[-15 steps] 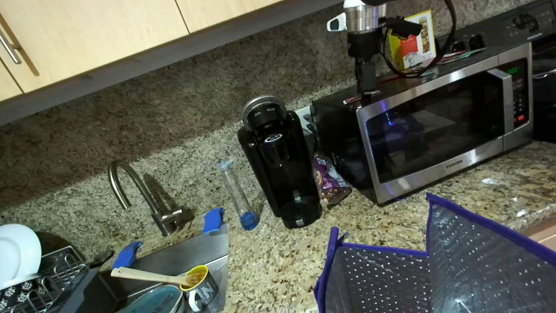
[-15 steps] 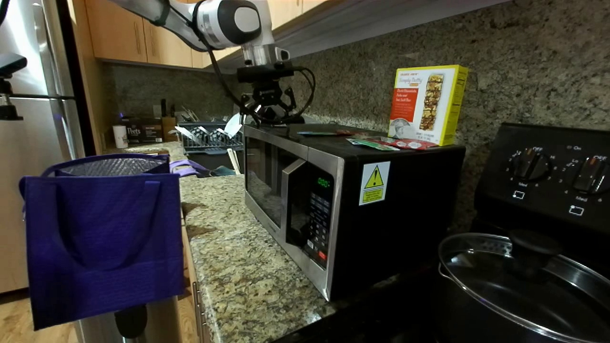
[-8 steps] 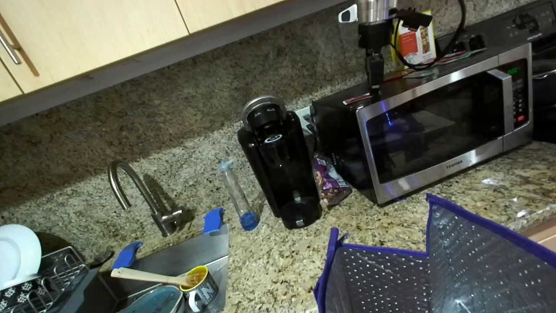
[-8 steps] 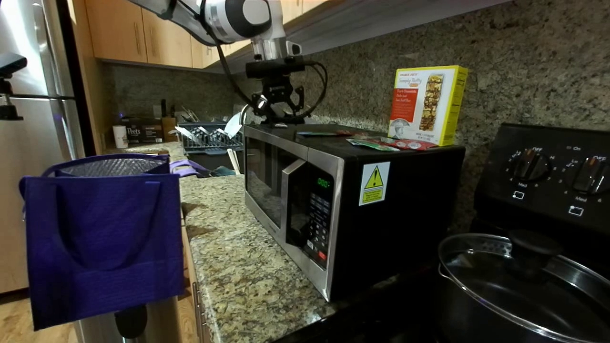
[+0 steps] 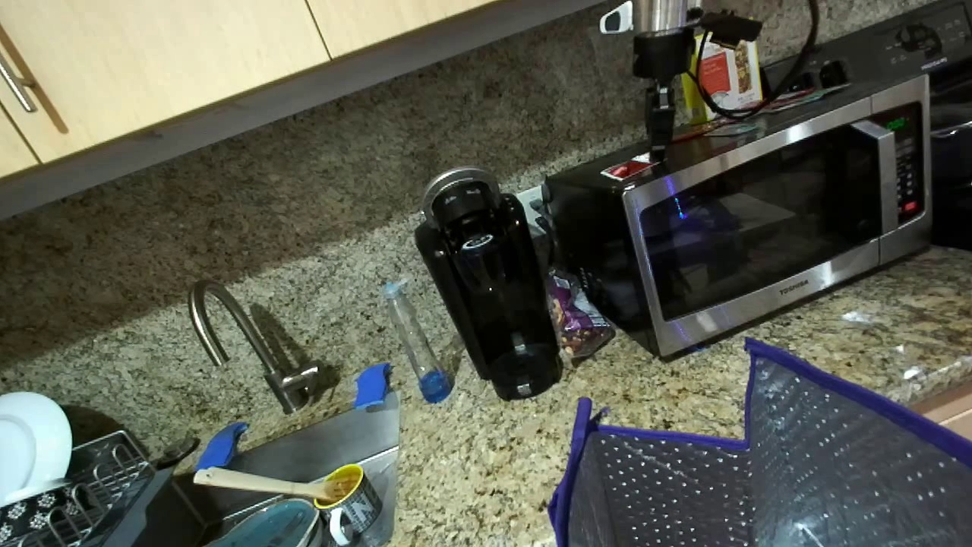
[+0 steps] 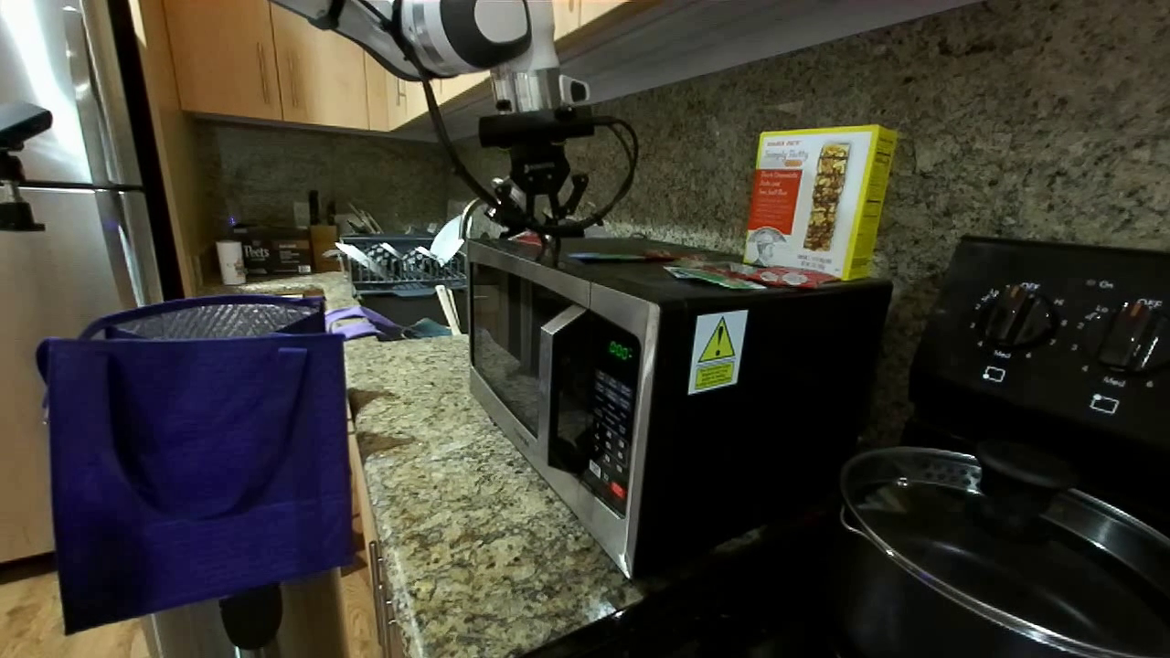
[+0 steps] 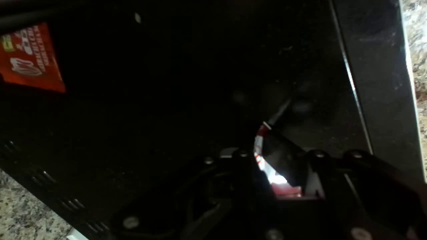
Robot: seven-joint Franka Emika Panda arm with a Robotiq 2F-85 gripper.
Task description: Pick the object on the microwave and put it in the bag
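A small red and white packet (image 5: 629, 169) is on top of the silver microwave (image 5: 645, 273), near its coffee-maker end. In the wrist view the packet (image 7: 260, 156) stands bent up between my dark fingers. My gripper (image 5: 658, 156) points down onto the microwave top at the packet, its jaws drawn close together. Shadow and blur hide whether both pads press on it. The bag, purple outside (image 6: 201, 457) and silvery grey inside (image 5: 672, 486), has its top open in front of the counter.
A yellow bar box (image 6: 813, 196) and several flat packets (image 6: 717, 277) share the microwave top. The black coffee maker (image 5: 490, 289) and a snack bag (image 5: 577, 319) stand beside the microwave. Cabinets (image 5: 167, 68) overhang the counter. A lidded pot (image 6: 1005, 548) sits on the stove.
My gripper has shifted along the microwave top toward the yellow box. Its jaws have drawn much closer together. The packet, formerly flat, is now bent up and shows more red.
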